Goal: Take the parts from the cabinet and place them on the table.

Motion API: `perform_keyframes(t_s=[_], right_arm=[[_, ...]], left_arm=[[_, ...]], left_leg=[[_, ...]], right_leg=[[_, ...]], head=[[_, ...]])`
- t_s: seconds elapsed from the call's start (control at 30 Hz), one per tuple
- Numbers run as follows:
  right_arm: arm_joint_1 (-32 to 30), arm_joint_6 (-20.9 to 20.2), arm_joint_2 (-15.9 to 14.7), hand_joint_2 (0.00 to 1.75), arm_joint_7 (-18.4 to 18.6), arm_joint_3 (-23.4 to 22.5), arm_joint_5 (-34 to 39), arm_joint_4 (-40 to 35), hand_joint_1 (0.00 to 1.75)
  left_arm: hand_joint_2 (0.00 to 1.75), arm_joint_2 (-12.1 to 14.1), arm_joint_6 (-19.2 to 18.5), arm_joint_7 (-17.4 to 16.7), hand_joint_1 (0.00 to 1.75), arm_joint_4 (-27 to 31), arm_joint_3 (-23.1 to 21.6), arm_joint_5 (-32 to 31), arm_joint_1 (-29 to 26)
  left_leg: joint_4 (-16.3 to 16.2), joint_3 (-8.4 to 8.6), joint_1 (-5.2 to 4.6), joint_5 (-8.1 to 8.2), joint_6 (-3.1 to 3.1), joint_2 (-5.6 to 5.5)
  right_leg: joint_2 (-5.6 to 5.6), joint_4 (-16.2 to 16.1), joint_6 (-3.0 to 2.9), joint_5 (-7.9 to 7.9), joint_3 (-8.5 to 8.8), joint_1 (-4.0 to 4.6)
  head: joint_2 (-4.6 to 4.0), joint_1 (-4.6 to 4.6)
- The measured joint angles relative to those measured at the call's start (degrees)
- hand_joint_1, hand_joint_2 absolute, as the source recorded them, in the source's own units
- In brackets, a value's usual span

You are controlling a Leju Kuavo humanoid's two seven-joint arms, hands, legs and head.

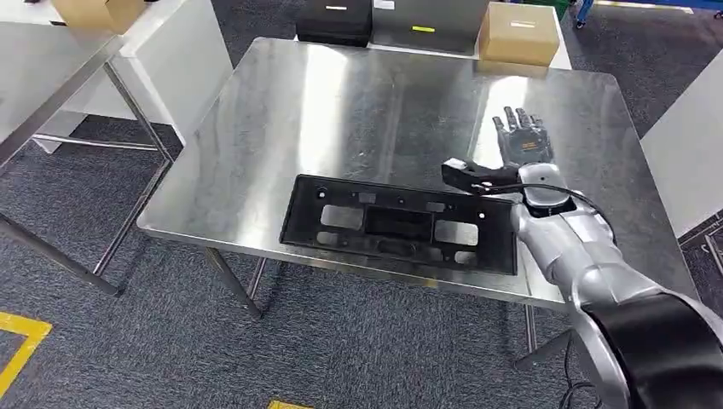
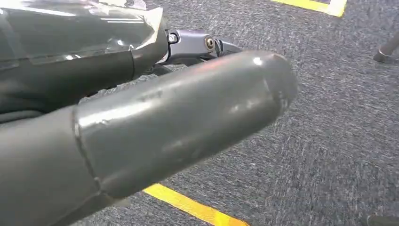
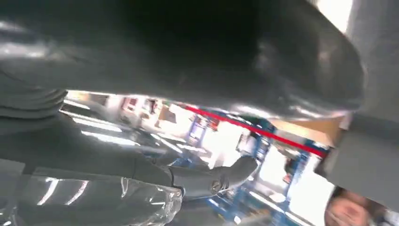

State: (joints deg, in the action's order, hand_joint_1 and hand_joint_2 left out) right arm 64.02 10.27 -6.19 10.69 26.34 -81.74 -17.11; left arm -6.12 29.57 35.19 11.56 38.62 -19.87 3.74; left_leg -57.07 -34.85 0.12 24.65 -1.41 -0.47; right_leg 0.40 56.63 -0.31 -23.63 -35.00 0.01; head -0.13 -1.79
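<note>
Hovering right hand (image 1: 520, 136) beyond black part (image 1: 401, 223) lying on tabletop (image 1: 281, 111); fingers spread, holding nothing; placing looks done; next, withdrawing toward cabinet

Head view's bright and even for me, overhead light, sharp focus. Broad white glare streaks across the steel table (image 1: 281, 128), esp. far right by the cardboard box (image 1: 520, 34); soft shadow under the table on the carpet. Left wrist view: thumb (image 2: 179, 127) soft, out of focus, w/ small highlights. Right wrist view's smeared w/ motion blur, background blown out white, thumb (image 3: 197, 52) dark.
</note>
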Motion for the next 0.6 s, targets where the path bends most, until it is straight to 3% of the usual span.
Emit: perform_keyframes(t_s=[0.2, 0.47, 0.6], right_arm=[[1.0, -2.6, -4.3, 0.00, 5.5, -2.0, -1.6, 0.3, 0.00], [1.6, -0.7, -13.9, 0.00, 9.3, -3.3, -3.8, 0.7, 0.00], [1.2, 1.3, -20.2, 0.00, 11.0, -4.5, -3.5, 1.0, 0.00]], left_arm=[[0.00, 0.0, -0.4, 0.3, 0.00, 0.0, 0.8, 0.4, 0.0], [0.00, -0.7, -0.4, -1.2, 0.00, 0.0, 2.1, 0.9, -0.1], [0.00, -1.2, -0.7, -1.6, 0.00, 0.0, 2.8, 1.4, -0.2]], left_leg=[[0.0, 0.01, -0.03, 0.00, -0.01, -0.05], [-0.1, -0.04, -0.08, 0.07, -0.13, -0.14], [-0.1, -0.04, -0.10, 0.13, -0.30, -0.25]], right_leg=[[-0.05, 0.0, 0.01, 0.01, 0.01, -0.02], [-0.19, 0.0, 0.01, 0.00, 0.02, -0.07], [-0.34, -0.1, 0.20, -0.11, 0.05, -0.10]], head=[[0.00, -0.02], [0.00, -0.04], [0.00, -0.04]])
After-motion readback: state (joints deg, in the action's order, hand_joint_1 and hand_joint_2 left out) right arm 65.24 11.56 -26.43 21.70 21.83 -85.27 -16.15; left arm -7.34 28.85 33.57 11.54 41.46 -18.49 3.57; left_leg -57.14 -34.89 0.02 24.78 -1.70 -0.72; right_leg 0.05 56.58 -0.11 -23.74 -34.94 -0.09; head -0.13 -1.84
